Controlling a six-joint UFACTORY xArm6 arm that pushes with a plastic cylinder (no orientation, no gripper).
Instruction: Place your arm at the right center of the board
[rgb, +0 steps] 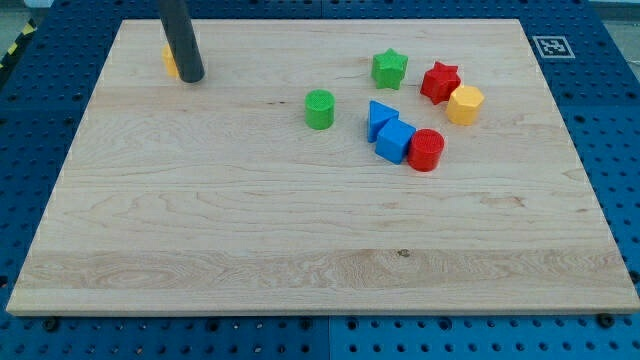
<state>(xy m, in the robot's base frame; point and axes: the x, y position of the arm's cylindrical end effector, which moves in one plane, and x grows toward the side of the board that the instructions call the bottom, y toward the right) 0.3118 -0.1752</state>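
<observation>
My tip (192, 77) sits at the table's (300, 240) top-left, touching a mostly hidden orange block (170, 60). No claw on this rod. The view's right centre holds, nearest it, the yellow hexagonal block (465, 104), red star (440, 81) and red cylinder (426, 150).

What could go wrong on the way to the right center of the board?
1. My tip sits at the view's top left, touching or hiding an orange block; starting off may drag it.
2. A straight path crosses the green cylinder, blue blocks and red cylinder, likely scattering them.
3. The yellow block lies near the goal.
</observation>
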